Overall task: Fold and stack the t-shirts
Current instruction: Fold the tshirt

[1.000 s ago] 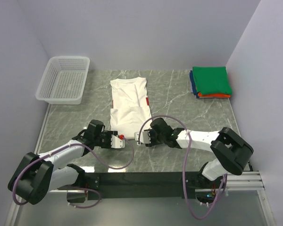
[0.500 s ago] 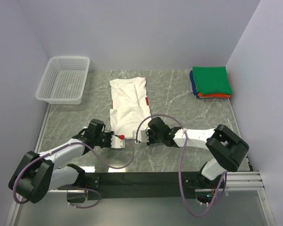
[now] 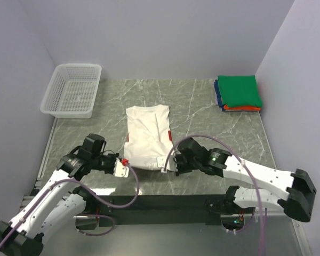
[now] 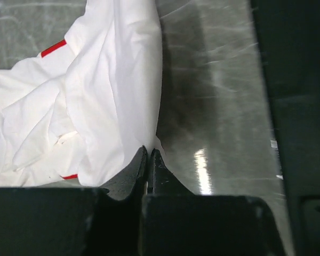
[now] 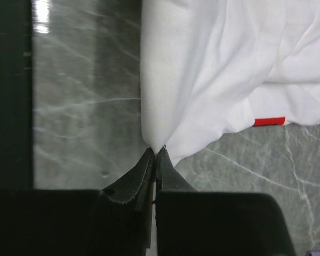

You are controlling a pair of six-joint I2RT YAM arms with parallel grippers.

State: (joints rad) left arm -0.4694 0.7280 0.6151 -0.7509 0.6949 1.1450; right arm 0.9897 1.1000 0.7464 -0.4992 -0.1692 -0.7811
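White cotton: a white t-shirt lies at the centre of a grey marbled table, seen from above. The left gripper pinches the shirt's near corner at 7 o'clock and the right gripper pinches the one at 5 o'clock. Both wrist views show the black jaws fully closed, with a peak of white cloth caught at the tips.

A second ago both pairs of jaws stood half open at the hem. Since then they have snapped shut, and the arms have drawn back toward 6 o'clock. The shirt has slid nearer with them, and its cloth now bunches into soft ridges with red print peeking out.

The grasp looks secure, so the next step, laying the hem down toward 6 o'clock, can likely begin. A stack of folded tees, green on top, waits at 2 o'clock. A mesh basket sits at 10 o'clock.
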